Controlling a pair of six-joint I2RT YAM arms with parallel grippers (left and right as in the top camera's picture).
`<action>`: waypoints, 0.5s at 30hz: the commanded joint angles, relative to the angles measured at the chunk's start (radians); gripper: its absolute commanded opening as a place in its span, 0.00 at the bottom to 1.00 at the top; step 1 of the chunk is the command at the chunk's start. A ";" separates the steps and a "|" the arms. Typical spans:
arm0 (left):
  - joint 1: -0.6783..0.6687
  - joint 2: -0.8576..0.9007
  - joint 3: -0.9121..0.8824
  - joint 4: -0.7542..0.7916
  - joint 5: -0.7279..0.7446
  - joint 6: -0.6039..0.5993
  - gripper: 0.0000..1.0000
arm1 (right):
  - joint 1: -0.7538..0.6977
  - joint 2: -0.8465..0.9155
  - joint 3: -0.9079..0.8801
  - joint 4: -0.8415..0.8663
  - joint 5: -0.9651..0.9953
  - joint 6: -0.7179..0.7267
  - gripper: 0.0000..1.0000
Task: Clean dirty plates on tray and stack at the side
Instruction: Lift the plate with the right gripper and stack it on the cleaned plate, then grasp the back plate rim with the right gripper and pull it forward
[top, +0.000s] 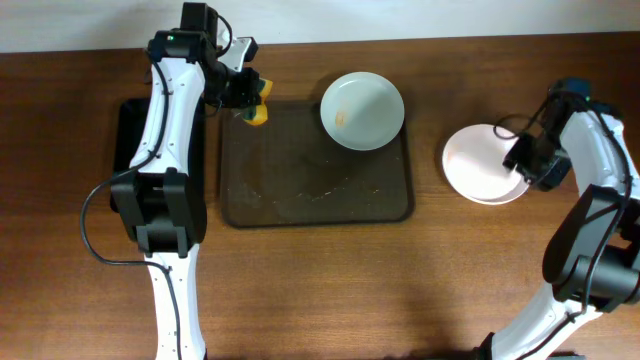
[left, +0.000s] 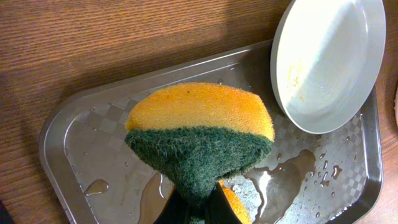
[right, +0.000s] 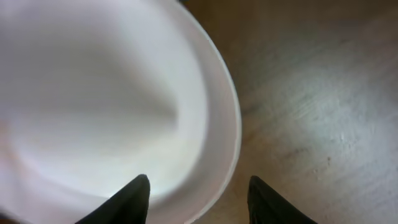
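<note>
The dark brown tray (top: 300, 190) lies mid-table, wet with smears; it also shows in the left wrist view (left: 93, 137). One bluish-white plate (top: 362, 110) with an orange smear rests on its far right corner; it shows in the left wrist view (left: 329, 59) too. A white plate stack (top: 480, 165) sits on the table right of the tray. My left gripper (top: 250, 103) is shut on a yellow-green sponge (left: 199, 134) above the tray's far left corner. My right gripper (top: 528, 165) is open, its fingers straddling the rim of the white plate (right: 112, 106).
A smaller black tray (top: 128, 130) lies left of the brown tray, partly under my left arm. Water puddles (left: 280, 174) sit on the brown tray. Bare wooden table (top: 330, 290) lies in front of the tray.
</note>
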 joint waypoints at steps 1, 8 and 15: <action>-0.002 -0.006 0.005 0.002 0.004 -0.006 0.01 | 0.087 0.000 0.197 -0.006 -0.239 -0.081 0.52; -0.002 -0.006 0.005 0.001 0.004 -0.006 0.01 | 0.447 0.106 0.200 0.247 -0.140 0.217 0.52; -0.002 -0.006 0.005 -0.002 0.004 -0.006 0.01 | 0.531 0.268 0.200 0.238 -0.082 0.319 0.41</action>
